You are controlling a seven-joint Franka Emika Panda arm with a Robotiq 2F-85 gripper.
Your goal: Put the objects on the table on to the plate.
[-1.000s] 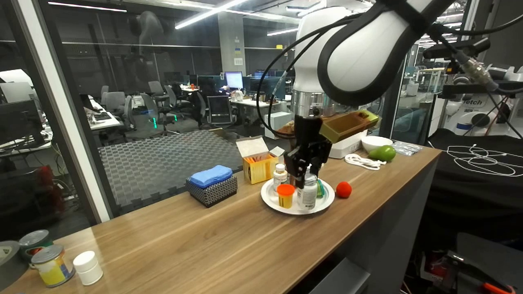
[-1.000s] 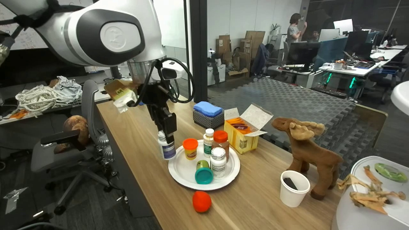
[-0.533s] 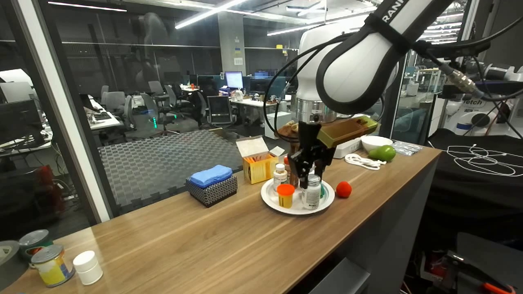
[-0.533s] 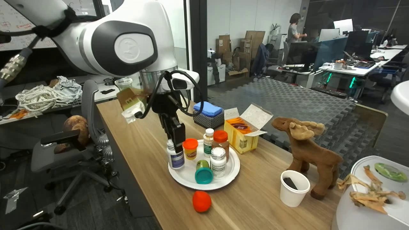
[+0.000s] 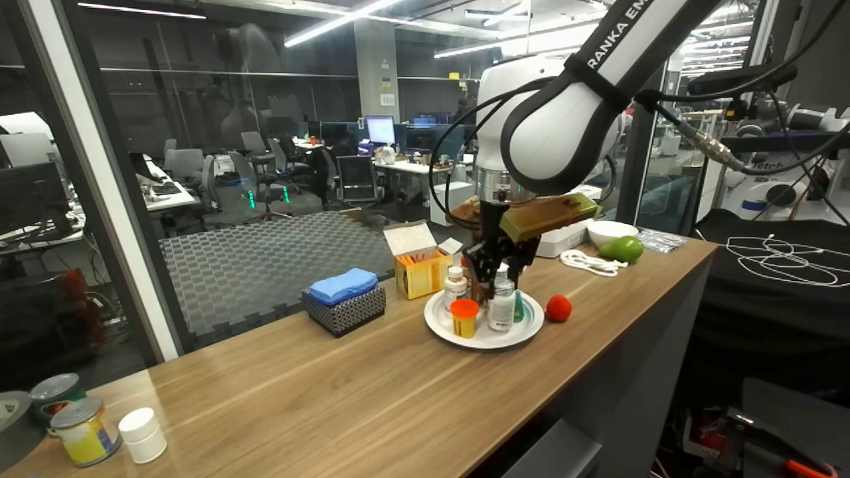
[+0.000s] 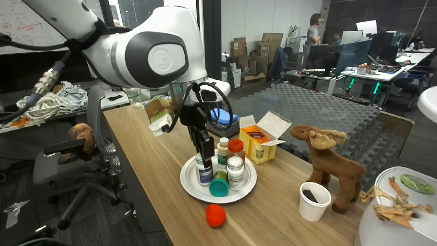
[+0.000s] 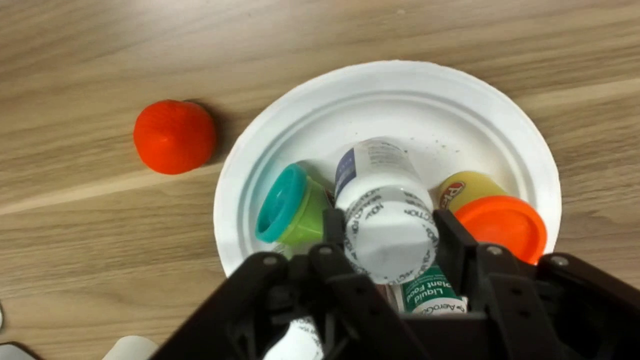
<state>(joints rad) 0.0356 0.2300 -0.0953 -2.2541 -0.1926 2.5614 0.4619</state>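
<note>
My gripper [image 7: 390, 232] is shut on a white bottle [image 7: 382, 167] with a purple label, a finger on each side of its cap. The bottle is upright over the middle of the white plate [image 7: 400, 112], beside the green cup [image 6: 219, 187]; whether its base touches the plate I cannot tell. That cup lies on its side, teal lid outward. Also on the plate are the orange-lidded cup [image 7: 500, 227], a green-labelled bottle [image 6: 222, 155], a brown bottle [image 6: 236, 147] with red cap and another white bottle [image 6: 235, 176]. A red piece [image 6: 215, 215] sits on the table [image 5: 319, 392] beside the plate.
Behind the plate stand an open yellow carton [image 6: 257, 147] and a dark box with blue cloth [image 5: 344, 299]. A toy moose [image 6: 327, 167] and a paper cup [image 6: 313, 203] are close by. At the table's far end are a white jar [image 5: 143, 435] and cans [image 5: 83, 431].
The gripper has carried the white bottle from the plate's edge inward to its middle. The green cup and the other white bottle on the plate have shifted slightly.
</note>
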